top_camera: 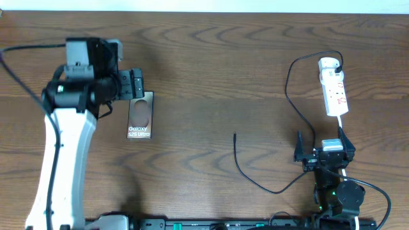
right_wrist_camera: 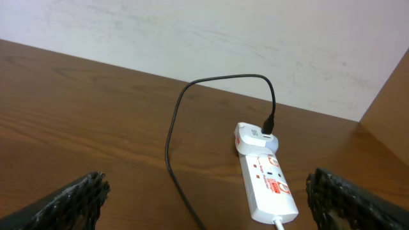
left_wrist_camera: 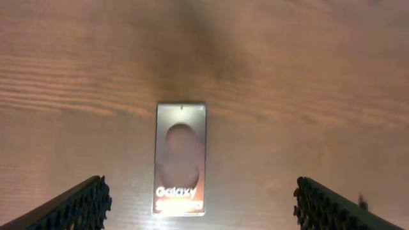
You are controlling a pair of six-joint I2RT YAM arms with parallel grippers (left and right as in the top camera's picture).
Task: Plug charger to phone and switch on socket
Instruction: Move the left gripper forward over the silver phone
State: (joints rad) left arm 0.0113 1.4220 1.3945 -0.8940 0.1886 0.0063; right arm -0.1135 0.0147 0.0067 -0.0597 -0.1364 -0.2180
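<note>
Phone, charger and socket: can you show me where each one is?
phone (top_camera: 140,116): overhead view, middle of its brown face.
charger (right_wrist_camera: 168,144): right wrist view, on the thin black cable where it bends down.
socket (top_camera: 335,89): overhead view, middle of its white face.

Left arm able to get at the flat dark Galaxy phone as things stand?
Probably yes. The left gripper hangs open right over one end of the flat dark rectangular phone, which lies alone on the bare wooden table. The thin black charger cable lies well off to the side.
</note>
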